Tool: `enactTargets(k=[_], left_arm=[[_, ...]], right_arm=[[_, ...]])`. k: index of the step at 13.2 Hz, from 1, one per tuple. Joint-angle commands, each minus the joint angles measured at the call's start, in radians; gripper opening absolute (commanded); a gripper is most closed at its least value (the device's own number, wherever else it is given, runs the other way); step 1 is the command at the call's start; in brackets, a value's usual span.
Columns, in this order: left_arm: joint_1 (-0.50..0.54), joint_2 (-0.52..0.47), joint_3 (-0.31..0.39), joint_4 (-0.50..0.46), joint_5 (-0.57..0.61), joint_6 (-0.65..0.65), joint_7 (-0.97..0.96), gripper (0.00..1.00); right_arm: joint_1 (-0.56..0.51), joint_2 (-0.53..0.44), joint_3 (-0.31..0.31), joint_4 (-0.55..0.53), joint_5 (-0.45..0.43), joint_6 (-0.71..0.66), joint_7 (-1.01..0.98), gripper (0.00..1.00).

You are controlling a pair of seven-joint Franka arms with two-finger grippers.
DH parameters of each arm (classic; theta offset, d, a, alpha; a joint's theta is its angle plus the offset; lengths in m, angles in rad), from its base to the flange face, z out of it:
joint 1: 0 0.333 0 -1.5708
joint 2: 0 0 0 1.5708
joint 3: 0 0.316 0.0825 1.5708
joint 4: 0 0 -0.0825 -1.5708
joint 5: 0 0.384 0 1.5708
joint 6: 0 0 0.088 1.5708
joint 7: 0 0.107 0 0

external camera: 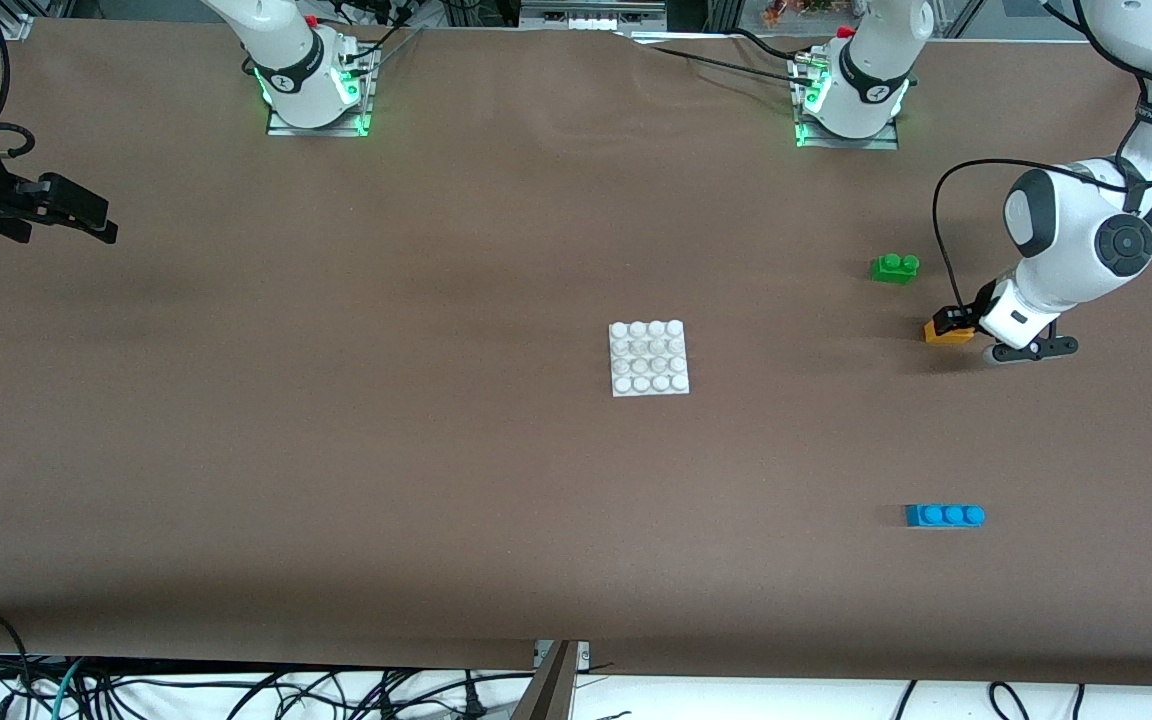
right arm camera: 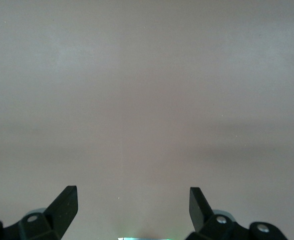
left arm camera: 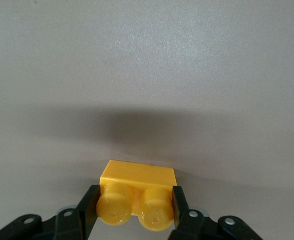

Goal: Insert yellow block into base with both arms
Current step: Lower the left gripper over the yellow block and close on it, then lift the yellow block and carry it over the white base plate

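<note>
the left gripper (external camera: 953, 322) is down at the table (external camera: 436, 480) toward the left arm's end, its jaws closed on the yellow block (external camera: 947, 334), one finger (left arm camera: 88, 206) pressed to each short end of the brick, whose two studs face the left wrist camera. the block sits low on the brown surface, nearer the front camera than the green brick (external camera: 894, 267) and farther from it than the blue brick (external camera: 944, 515). the base (external camera: 648, 358) lies flat at mid-table, well apart from the block. the right gripper (external camera: 76, 212) waits over the right arm's end of the table, jaws spread wide and holding nothing
</note>
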Motion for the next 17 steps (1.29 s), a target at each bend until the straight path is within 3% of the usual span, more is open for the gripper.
enactTargets(k=[1, 4, 8, 10, 14, 17], left_arm=[[0.004, -0.012, -0.009, -0.001, 0.022, -0.007, -0.017, 0.39], [0.003, -0.059, -0.034, 0.06, 0.019, -0.154, -0.019, 0.36], [-0.005, -0.064, -0.108, 0.344, 0.007, -0.57, -0.022, 0.35], [-0.005, -0.067, -0.151, 0.444, 0.007, -0.694, -0.055, 0.35], [-0.006, -0.065, -0.307, 0.648, 0.008, -0.927, -0.187, 0.35], [-0.02, -0.073, -0.432, 0.683, 0.007, -0.96, -0.299, 0.35]], right_arm=[[-0.009, -0.003, 0.006, 0.002, -0.009, -0.013, -0.004, 0.99], [-0.009, -0.004, 0.006, 0.002, -0.009, -0.013, -0.004, 0.99], [-0.009, -0.003, 0.006, 0.002, -0.009, -0.013, -0.004, 0.99], [-0.009, -0.003, 0.006, 0.002, -0.009, -0.013, -0.004, 0.99], [-0.009, -0.003, 0.006, 0.002, -0.009, -0.013, -0.004, 0.99], [-0.009, -0.003, 0.006, 0.002, -0.009, -0.013, -0.006, 0.99]])
